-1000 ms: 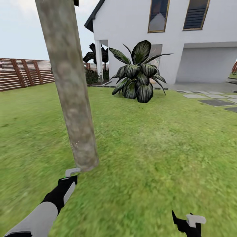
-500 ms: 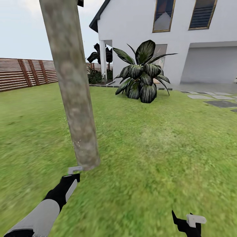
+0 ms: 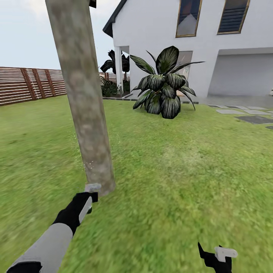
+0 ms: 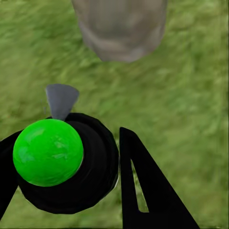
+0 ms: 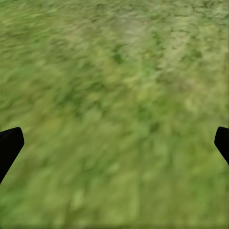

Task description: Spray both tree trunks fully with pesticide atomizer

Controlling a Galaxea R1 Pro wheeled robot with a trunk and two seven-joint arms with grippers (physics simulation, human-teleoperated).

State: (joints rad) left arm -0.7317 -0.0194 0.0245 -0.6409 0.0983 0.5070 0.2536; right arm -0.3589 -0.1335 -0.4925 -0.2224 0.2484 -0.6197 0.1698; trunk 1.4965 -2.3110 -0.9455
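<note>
A thick mottled grey-brown tree trunk (image 3: 85,110) rises from the grass at left of centre in the head view. A few tiny white specks of pesticide (image 3: 89,163) dot its lower part. My left gripper (image 3: 91,192) is stretched out low, right at the trunk's foot. In the left wrist view its black fingers (image 4: 143,191) are shut on the pesticide atomizer (image 4: 67,164), a dark round bottle with a bright green cap, whose grey nozzle (image 4: 61,99) points towards the trunk's base (image 4: 121,26). My right gripper (image 3: 217,253) hangs low at the right, open over bare grass with nothing between its fingertips (image 5: 9,143).
A broad-leaved striped plant (image 3: 163,89) stands ahead in front of the white house (image 3: 155,34). A brown slat fence (image 3: 30,84) runs along the left. Grey paving stones (image 3: 252,115) lie at the far right. Open lawn (image 3: 182,170) spreads to the trunk's right.
My left gripper has risen and moved forward with the atomizer, closer to the trunk's foot. The camera turned slightly early on, then held still. The right arm stays put.
</note>
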